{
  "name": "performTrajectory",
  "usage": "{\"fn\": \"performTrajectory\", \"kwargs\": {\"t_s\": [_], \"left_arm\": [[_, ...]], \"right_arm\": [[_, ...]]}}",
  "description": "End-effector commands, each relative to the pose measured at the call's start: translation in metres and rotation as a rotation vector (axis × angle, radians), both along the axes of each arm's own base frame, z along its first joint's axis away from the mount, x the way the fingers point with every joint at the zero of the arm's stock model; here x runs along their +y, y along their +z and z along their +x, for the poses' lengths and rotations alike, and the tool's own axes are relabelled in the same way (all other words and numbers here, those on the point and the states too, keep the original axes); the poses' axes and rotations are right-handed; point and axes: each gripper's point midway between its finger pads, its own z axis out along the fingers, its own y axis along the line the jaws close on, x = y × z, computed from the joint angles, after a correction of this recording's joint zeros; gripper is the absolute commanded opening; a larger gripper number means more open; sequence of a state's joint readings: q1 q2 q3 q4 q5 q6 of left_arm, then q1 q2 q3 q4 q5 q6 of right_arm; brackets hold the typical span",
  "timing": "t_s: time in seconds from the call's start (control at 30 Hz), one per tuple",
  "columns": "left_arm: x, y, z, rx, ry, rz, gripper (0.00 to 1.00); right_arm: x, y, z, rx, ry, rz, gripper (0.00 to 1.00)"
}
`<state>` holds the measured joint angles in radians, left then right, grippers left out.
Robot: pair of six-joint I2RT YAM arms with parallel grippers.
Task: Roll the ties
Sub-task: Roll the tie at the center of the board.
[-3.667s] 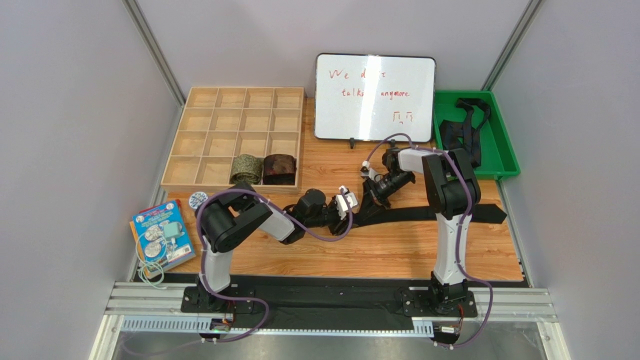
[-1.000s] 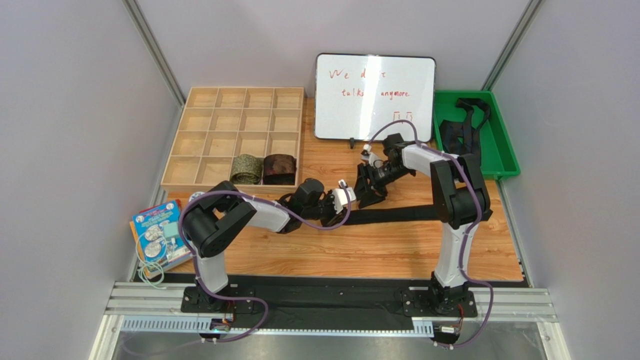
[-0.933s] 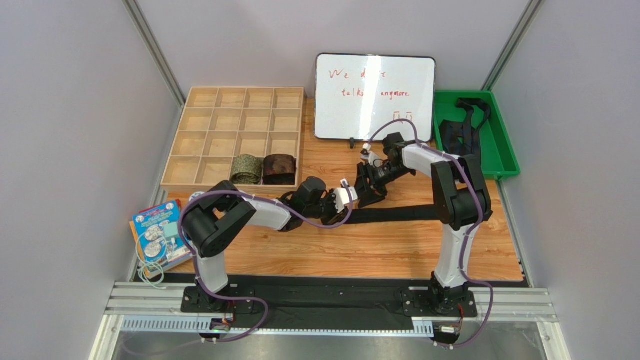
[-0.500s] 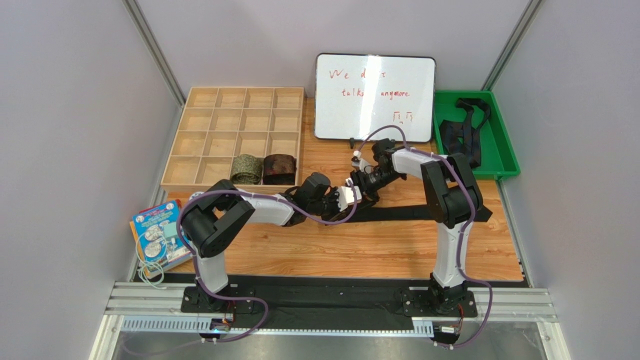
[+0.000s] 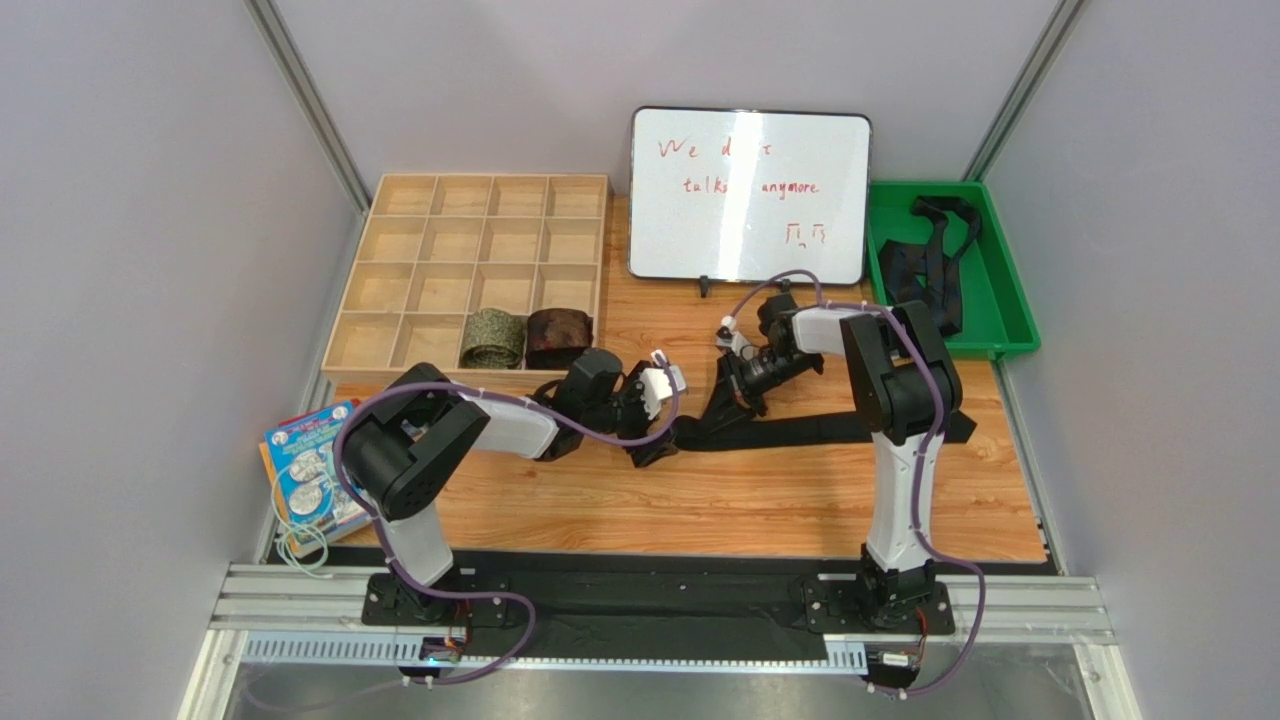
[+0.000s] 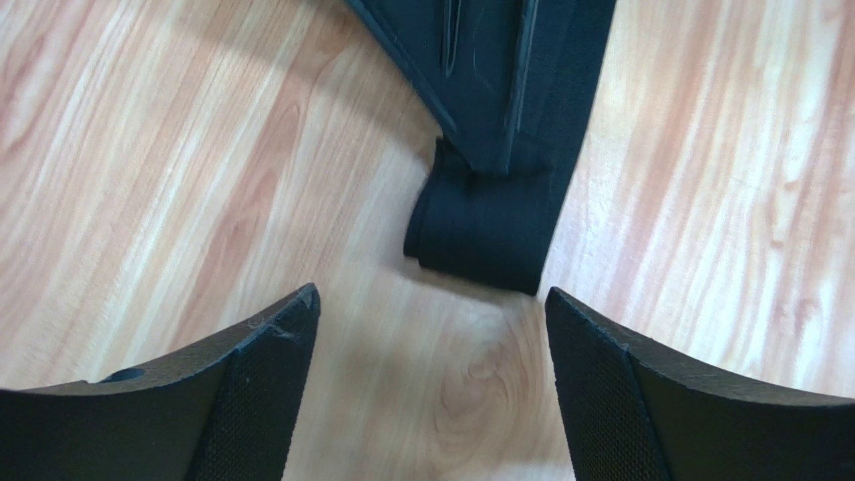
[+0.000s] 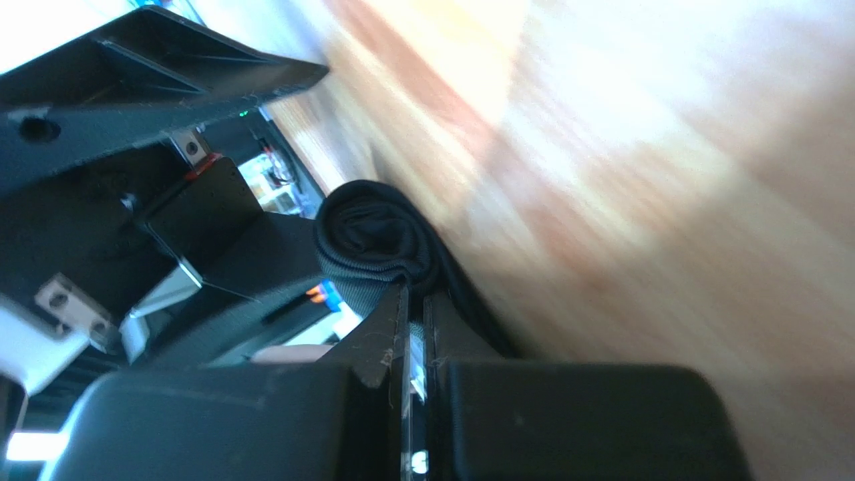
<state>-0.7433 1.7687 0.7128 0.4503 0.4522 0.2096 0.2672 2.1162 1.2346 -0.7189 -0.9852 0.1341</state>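
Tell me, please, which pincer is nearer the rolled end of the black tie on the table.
Right. The right pincer is shut on the black tie just behind the rolled end; the left pincer is open, facing it from a short way off.

left arm: white-and-black jointed left arm [image 5: 451, 428] stretched low toward centre | black two-finger left pincer [image 6: 432, 301] jaws spread wide | right arm: white-and-black jointed right arm [image 5: 899, 375] elbow high, forearm angled leftward-down | black two-finger right pincer [image 7: 409, 301] jaws pressed together
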Motion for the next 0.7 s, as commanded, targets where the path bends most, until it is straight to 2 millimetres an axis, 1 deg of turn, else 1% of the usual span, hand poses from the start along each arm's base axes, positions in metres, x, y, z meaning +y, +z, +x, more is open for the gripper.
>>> {"fn": "performTrajectory", "kwargs": {"t_s": [0.0,0.03,0.1,0.17,0.2,0.23,0.3,0.33,0.37,0.4,0.43,0.47,0.5,0.57,0.6,0.63,0.67], "left_arm": [[-0.017,0.032,-0.010,0.022,-0.034,-0.193,0.88],[-0.018,0.029,-0.011,0.048,-0.027,-0.205,0.88],[-0.022,0.031,-0.010,0.039,-0.025,-0.240,0.88],[-0.026,0.024,-0.010,0.037,-0.025,-0.239,0.88],[-0.031,0.025,-0.013,0.019,-0.042,-0.249,0.88],[-0.033,0.020,-0.012,0.011,-0.045,-0.240,0.88],[-0.039,0.019,-0.009,-0.014,-0.053,-0.240,0.87],[-0.042,0.012,-0.010,-0.011,-0.050,-0.226,0.86],[-0.046,0.014,-0.003,-0.036,-0.036,-0.224,0.84],[-0.046,0.007,-0.003,-0.035,-0.033,-0.209,0.83],[-0.050,0.005,-0.004,-0.046,-0.039,-0.201,0.79],[-0.049,0.002,0.000,-0.070,-0.030,-0.178,0.75],[-0.049,-0.001,-0.002,-0.071,-0.037,-0.165,0.73],[-0.045,-0.008,-0.007,-0.057,-0.051,-0.124,0.62],[-0.043,-0.005,-0.007,-0.086,-0.069,-0.113,0.57],[-0.040,-0.006,-0.010,-0.091,-0.079,-0.100,0.48],[-0.032,-0.014,-0.015,-0.073,-0.081,-0.061,0.42]], "right_arm": [[-0.015,-0.029,0.000,0.022,-0.023,-0.030,0.00],[-0.017,-0.032,-0.001,0.041,-0.031,-0.029,0.00],[-0.020,-0.038,-0.003,0.057,-0.039,-0.038,0.00],[-0.023,-0.042,-0.005,0.059,-0.038,-0.052,0.00],[-0.023,-0.044,-0.006,0.063,-0.037,-0.056,0.00],[-0.023,-0.045,-0.006,0.064,-0.037,-0.057,0.00],[-0.024,-0.047,-0.007,0.068,-0.037,-0.061,0.00],[-0.024,-0.048,-0.006,0.063,-0.037,-0.063,0.00],[-0.024,-0.049,-0.006,0.061,-0.037,-0.062,0.00],[-0.023,-0.048,-0.005,0.059,-0.038,-0.060,0.00],[-0.022,-0.049,-0.003,0.049,-0.039,-0.055,0.00],[-0.021,-0.049,-0.002,0.047,-0.039,-0.054,0.00],[-0.020,-0.048,0.000,0.040,-0.040,-0.050,0.00],[-0.019,-0.047,0.003,0.022,-0.041,-0.045,0.00],[-0.019,-0.047,0.005,0.013,-0.041,-0.043,0.00],[-0.019,-0.046,0.006,0.005,-0.040,-0.039,0.00],[-0.018,-0.044,0.008,-0.007,-0.039,-0.037,0.00]]}}
